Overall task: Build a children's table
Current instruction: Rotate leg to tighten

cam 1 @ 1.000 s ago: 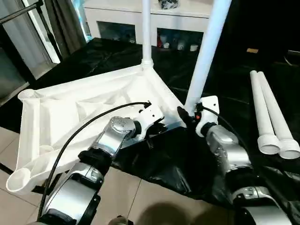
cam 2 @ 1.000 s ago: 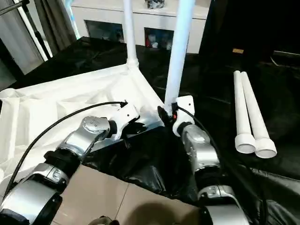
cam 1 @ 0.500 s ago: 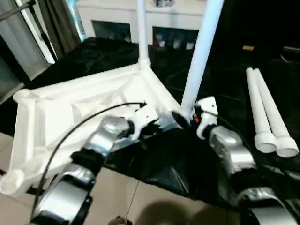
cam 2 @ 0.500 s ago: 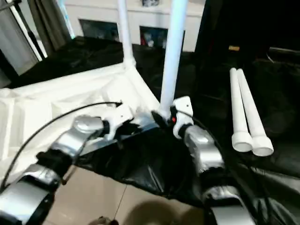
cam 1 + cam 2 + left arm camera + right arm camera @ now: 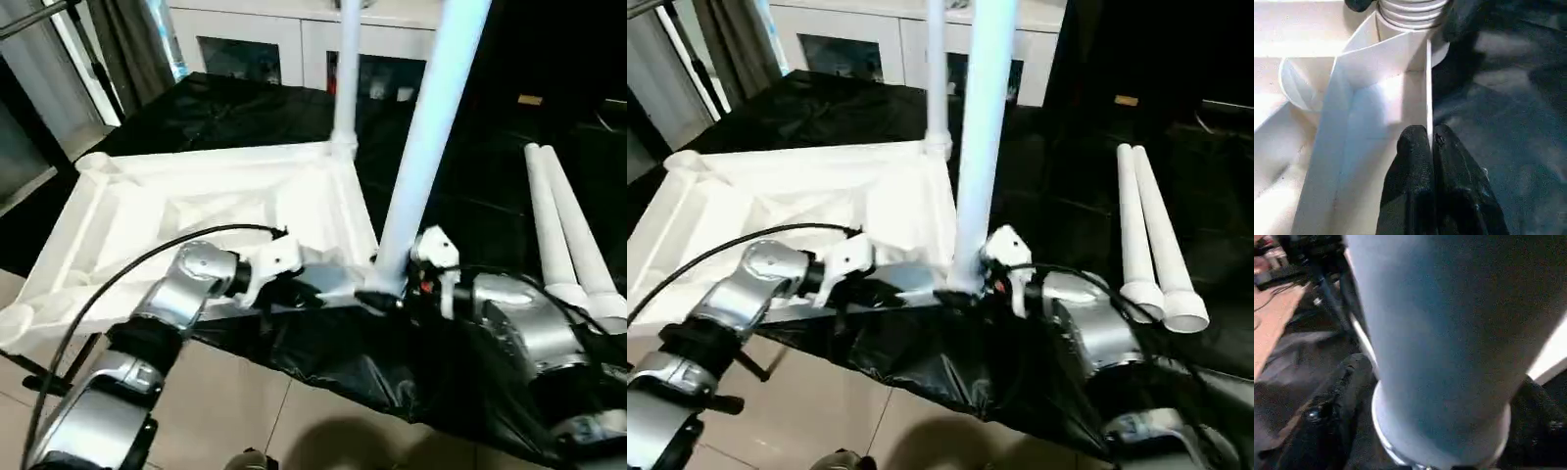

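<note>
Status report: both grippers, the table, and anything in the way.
Left gripper pinched shut on tabletop rim. Right gripper around near leg at its socket. Far leg seated; two legs on black sheet.

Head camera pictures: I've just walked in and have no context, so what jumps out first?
A white tabletop lies upside down on black sheeting, with two white legs standing up from it: the near leg between the right gripper's fingers, the far leg at the back corner. The left gripper pinches the tabletop's edge. Two spare legs lie at right.
</note>
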